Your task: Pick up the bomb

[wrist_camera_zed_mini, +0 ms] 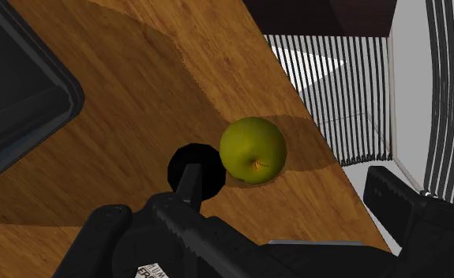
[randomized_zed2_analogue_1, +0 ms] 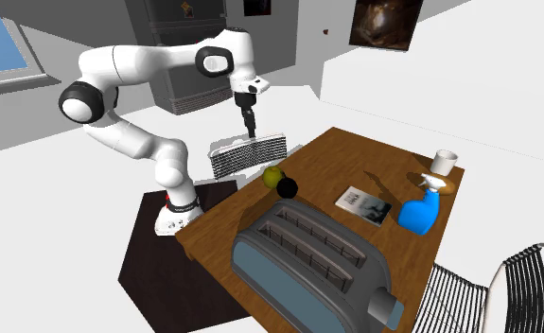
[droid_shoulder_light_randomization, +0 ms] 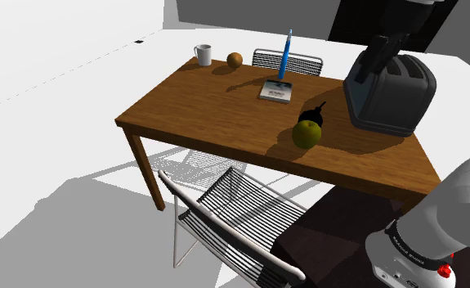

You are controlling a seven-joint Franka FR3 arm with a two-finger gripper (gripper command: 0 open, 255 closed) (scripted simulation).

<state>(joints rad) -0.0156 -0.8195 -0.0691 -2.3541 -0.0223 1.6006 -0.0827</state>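
1. I am holding my pincer (randomized_zed2_analogue_1: 251, 130) in the air above the table (droid_shoulder_light_randomization: 200, 110), pointing down, on the side of the toaster (droid_shoulder_light_randomization: 392, 90) where the bomb is lying
2. My two fingers (wrist_camera_zed_mini: 410, 217) are standing wide apart and are gripping nothing
3. The bomb (wrist_camera_zed_mini: 195, 168), a black ball, is sitting on the wooden table near the toaster and close to the table's edge, below my fingers and clear of them
4. A green apple (wrist_camera_zed_mini: 253, 150) is resting right against the bomb, on the bomb's side facing away from the toaster
5. A small book (droid_shoulder_light_randomization: 275, 90) is lying flat farther from the toaster than the bomb is, and a blue spray bottle (droid_shoulder_light_randomization: 285, 53) is standing upright just past it
6. An orange (droid_shoulder_light_randomization: 235, 59) and a white mug (droid_shoulder_light_randomization: 203, 54) are sitting near each other, well apart from the toaster
7. One wire chair (droid_shoulder_light_randomization: 233, 217) is standing at the table edge nearest the apple, and a second chair (droid_shoulder_light_randomization: 298, 60) is standing at the opposite edge, behind the spray bottle
8. The toaster is taking up the table end opposite the mug
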